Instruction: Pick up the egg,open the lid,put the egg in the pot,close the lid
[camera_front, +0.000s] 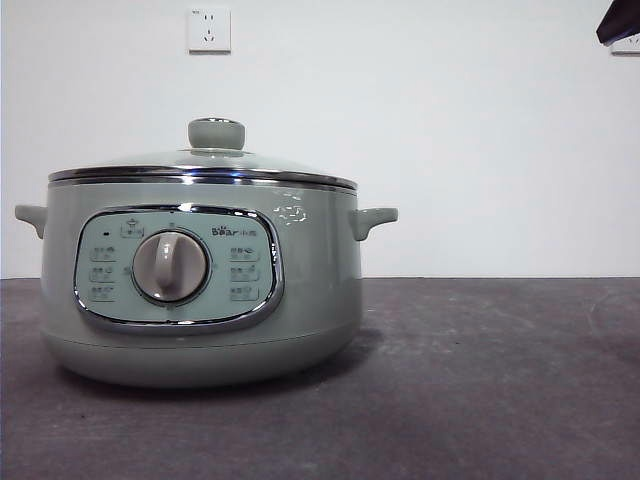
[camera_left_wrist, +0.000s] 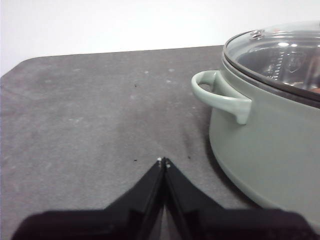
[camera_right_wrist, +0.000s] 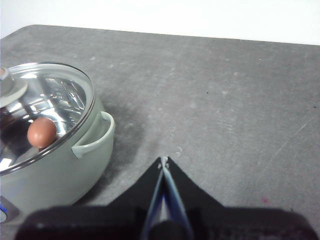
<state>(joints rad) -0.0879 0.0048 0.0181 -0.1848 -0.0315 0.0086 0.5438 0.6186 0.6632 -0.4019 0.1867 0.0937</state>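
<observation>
The work surface is a dark grey matte tabletop (camera_front: 480, 380) with faint pale scuffs, backed by a plain white wall (camera_front: 480, 130) carrying a white power socket (camera_front: 209, 30). The large, round, pale sage-green electric cooking pot (camera_front: 200, 280) stands on the tabletop with its chrome-framed control panel (camera_front: 178, 268) and grey dial (camera_front: 171, 266) facing the front camera. The shallow-domed glass lid (camera_front: 205, 165) with chrome rim and sage-green knob (camera_front: 216, 133) sits closed on the pot. Through the glass, in the right wrist view, the small reddish-brown oval egg (camera_right_wrist: 41, 132) shows inside the pot, close to the rim on the side of the handle (camera_right_wrist: 95, 137) nearest the right gripper. The right gripper (camera_right_wrist: 163, 161) hangs above bare tabletop beside that handle, apart from the pot, jaws pressed together and holding nothing. The left gripper (camera_left_wrist: 163, 161) is likewise over bare tabletop, just beside the pot's other handle (camera_left_wrist: 220, 95), jaws closed tip to tip, empty. In the front view, only a black arm tip (camera_front: 620, 20) shows at the top corner.
</observation>
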